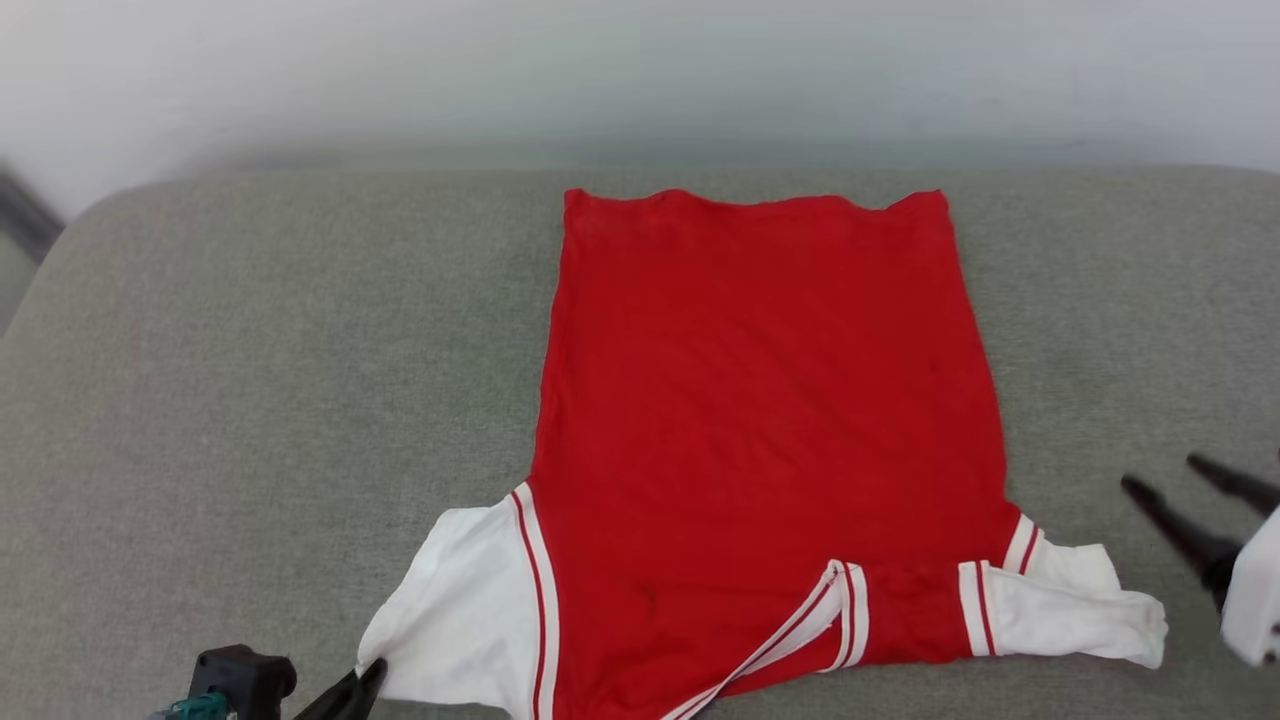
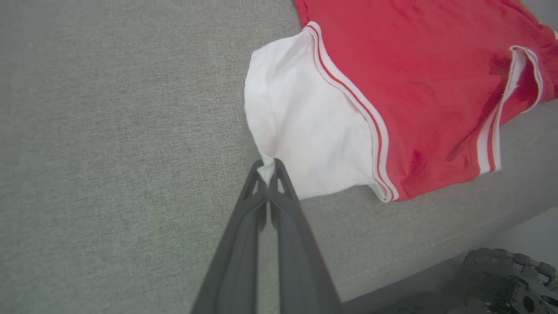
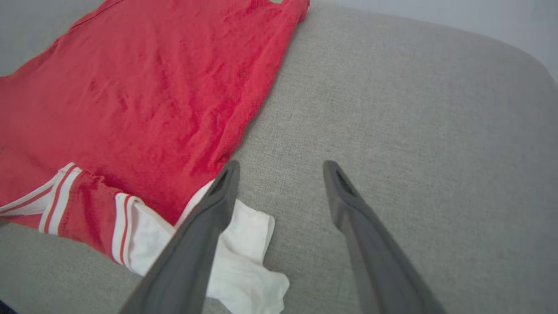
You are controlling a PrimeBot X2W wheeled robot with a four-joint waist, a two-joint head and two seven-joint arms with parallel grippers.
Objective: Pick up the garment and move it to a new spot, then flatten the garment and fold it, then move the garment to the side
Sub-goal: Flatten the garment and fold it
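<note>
Presently on grey cushion (image 1: 250, 400): garment (image 1: 760, 400) spread flat, white sleeve (image 2: 305, 131) pinched in left gripper (image 2: 267, 168) jaws, right gripper (image 3: 281, 165) jaws wide.

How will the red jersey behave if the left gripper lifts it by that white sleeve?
Probably floppy: the jersey lies limp and creased on the grey cushion, so it should drape from the sleeve pinched in the left gripper. Likely light, being thin cloth. The crumpled other sleeve may drag and bunch.
</note>
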